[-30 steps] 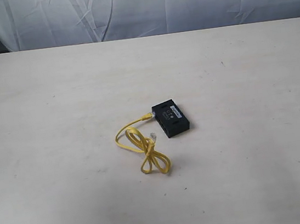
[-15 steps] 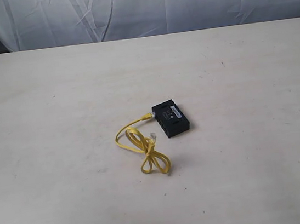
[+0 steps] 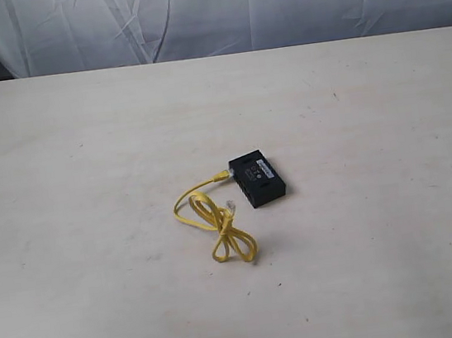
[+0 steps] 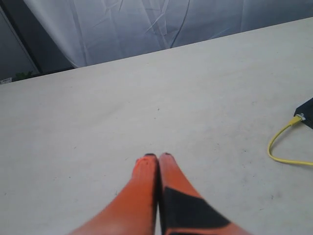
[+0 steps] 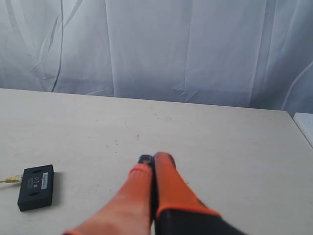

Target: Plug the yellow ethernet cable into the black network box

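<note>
**Yellow cable point(image 3: 213, 225) looped beside black box point(image 3: 258, 181), grippers closed**

The cable lies in a loose loop near the middle of the table point(image 3: 93, 236), just left of the box. One plug point(image 3: 222, 173) touches the box's far left corner. The other plug point(image 3: 229, 204) lies free on the table. The left gripper point(image 4: 157, 156) and right gripper point(image 5: 150, 157) hover well apart from both, jaws pressed together on nothing.
</note>
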`<state>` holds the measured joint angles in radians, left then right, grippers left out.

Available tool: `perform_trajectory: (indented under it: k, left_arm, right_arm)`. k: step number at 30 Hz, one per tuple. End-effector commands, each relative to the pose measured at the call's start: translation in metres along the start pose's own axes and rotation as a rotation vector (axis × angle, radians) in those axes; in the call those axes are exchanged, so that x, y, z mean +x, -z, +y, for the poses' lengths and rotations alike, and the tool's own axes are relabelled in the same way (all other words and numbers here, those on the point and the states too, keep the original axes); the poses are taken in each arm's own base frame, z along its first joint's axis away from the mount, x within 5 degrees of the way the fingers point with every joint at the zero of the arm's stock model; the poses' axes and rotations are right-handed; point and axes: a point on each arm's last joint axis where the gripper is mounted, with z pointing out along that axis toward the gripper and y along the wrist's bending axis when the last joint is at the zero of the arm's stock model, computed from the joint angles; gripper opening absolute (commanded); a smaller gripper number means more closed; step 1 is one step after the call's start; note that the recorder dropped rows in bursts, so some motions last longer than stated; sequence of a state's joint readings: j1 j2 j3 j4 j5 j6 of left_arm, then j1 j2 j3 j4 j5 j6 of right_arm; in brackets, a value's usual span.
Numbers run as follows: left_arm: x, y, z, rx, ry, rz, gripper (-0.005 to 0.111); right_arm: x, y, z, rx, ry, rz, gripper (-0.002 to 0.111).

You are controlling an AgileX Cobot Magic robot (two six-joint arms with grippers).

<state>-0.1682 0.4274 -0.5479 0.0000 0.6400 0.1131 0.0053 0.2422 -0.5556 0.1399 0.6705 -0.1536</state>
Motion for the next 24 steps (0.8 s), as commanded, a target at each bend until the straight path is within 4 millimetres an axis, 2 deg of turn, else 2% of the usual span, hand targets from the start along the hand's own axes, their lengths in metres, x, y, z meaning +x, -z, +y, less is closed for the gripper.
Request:
perform_trajectory:
  k: [1,15,20,24]
  left_arm:
    - [0.000,0.001,0.000,0.001,0.005,-0.013,0.000]
    - [0.000,0.001,0.000,0.001,0.003,-0.013,0.000]
    - [0.000,0.001,0.000,0.001,0.003,-0.013,0.000]
    - [0.000,0.001,0.000,0.001,0.003,-0.013,0.000]
  right_arm:
    - [0.000,0.000,0.000,0.005,-0.002,-0.014,-0.001]
    - [0.001,0.000,0.000,0.005,-0.002,-0.016,-0.001]
    - [0.013,0.005,0.001,0.008,-0.001,-0.036,-0.001]
    - [0.032,0.008,0.002,0.009,0.000,-0.055,-0.001]
